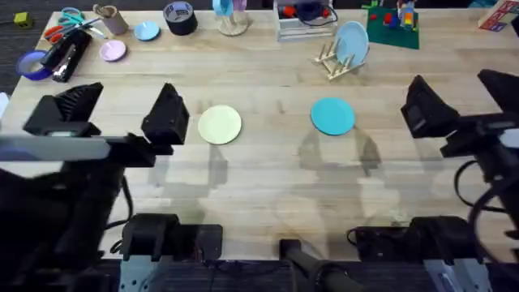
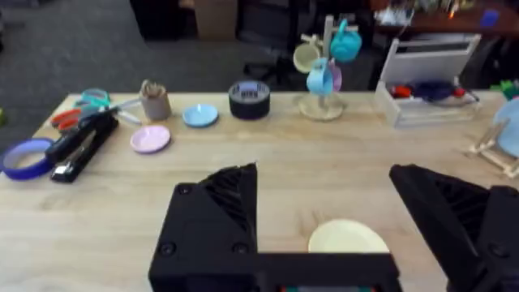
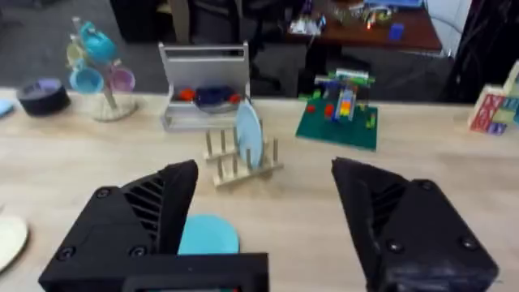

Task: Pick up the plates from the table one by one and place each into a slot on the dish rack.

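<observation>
The cream-yellow plate (image 1: pixel 220 125) lies flat on the table (image 1: pixel 268 186) at centre-left of the overhead view, and the teal plate (image 1: pixel 332 115) lies flat to its right, well apart from it. Above and just right of the teal one, in the upper right of that frame, the wooden dish rack (image 1: pixel 334 63) already carries a light-blue plate (image 1: pixel 352 42) standing on edge between its pegs, with free slots beside it.

My left gripper (image 1: pixel 122 113) hangs at the left of the overhead frame with its fingers spread wide, the yellow plate just beside its right finger. My right gripper (image 1: pixel 458 101) sits at the far right, fingers also spread, holding nothing, the teal plate well to its left.

I judge the step in hand to be the first pickup. The right-wrist view puts the teal plate (image 3: pixel 208 235) between my fingers with the rack (image 3: pixel 239 158) directly beyond, so I would take that one first. A flat plate offers no side to pinch: I would tilt, slide one finger under the rim and bring the other down on top, gripping near the edge. Then I turn it upright and lower it into a free slot beside the light-blue plate, without knocking the light rack.
</observation>
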You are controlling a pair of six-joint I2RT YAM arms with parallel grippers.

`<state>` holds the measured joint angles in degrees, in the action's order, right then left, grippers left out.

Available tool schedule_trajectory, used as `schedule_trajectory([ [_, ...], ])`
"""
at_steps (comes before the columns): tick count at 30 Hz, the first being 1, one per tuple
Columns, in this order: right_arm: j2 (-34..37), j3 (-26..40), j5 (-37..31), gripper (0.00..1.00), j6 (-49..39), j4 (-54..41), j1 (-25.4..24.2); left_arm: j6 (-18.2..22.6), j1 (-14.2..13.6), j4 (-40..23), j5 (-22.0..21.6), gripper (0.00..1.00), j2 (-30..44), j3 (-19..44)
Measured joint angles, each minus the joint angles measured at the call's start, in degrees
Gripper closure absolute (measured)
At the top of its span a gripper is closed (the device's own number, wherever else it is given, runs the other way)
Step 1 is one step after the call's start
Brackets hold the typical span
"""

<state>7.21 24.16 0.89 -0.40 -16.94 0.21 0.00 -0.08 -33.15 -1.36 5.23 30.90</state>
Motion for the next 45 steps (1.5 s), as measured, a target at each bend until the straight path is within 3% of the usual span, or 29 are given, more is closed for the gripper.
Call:
schedule_trajectory([
  [12,21.1,19.8,0.0,0.007,0.0,-19.0,0.0,-2.0,0.0,-20.9,0.0,0.008,23.6,20.0],
  [19,33.9,29.3,0.0,0.007,0.0,-28.9,0.0,-2.2,0.0,-30.1,0.1,0.008,37.5,28.2],
  [27,41.0,32.9,0.0,0.007,0.0,-31.3,0.0,-2.2,0.0,-32.0,2.5,0.008,49.4,30.9],
  [37,41.3,32.9,0.0,0.007,0.0,-31.5,0.0,-2.2,0.0,-32.0,4.3,0.011,54.1,31.0],
  [38,41.3,32.9,0.0,0.007,0.0,-31.5,0.0,-2.6,0.0,-32.0,4.6,0.12,54.4,31.0],
  [43,41.3,32.9,0.0,0.006,0.0,-31.5,0.0,-2.6,0.0,-31.9,5.0,0.894,54.8,31.0],
  [45,41.3,32.9,0.0,0.007,0.0,-31.5,0.0,-2.6,0.0,-31.8,5.1,0.952,54.8,31.0],
])
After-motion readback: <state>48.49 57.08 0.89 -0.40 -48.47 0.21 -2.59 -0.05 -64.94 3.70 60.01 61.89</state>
